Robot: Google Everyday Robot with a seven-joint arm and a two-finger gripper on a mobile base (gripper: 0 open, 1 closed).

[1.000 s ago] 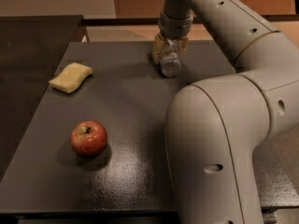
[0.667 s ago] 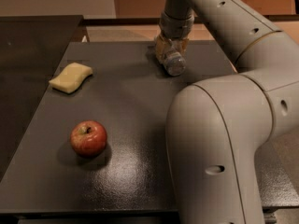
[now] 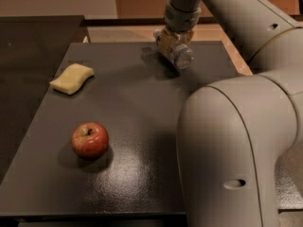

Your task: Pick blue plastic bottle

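Observation:
The blue plastic bottle [image 3: 181,56], clear with a pale label, is at the far side of the dark table [image 3: 142,108], its round end tilted toward me. My gripper [image 3: 173,45] comes down from above and is shut on it, the yellowish fingers [image 3: 163,41] on both sides of the bottle's body. The bottle seems to hang a little above the table, with its shadow to the left below it. Most of the bottle is hidden by the gripper.
A red apple [image 3: 90,140] sits at the near left of the table. A yellow sponge [image 3: 72,78] lies at the far left. My large white arm [image 3: 236,141] covers the right side. A darker counter [image 3: 33,46] adjoins on the left.
The gripper with the bottle has moved slightly up and to the right, and the bottle's end now points more to the right. The apple and the sponge have not moved.

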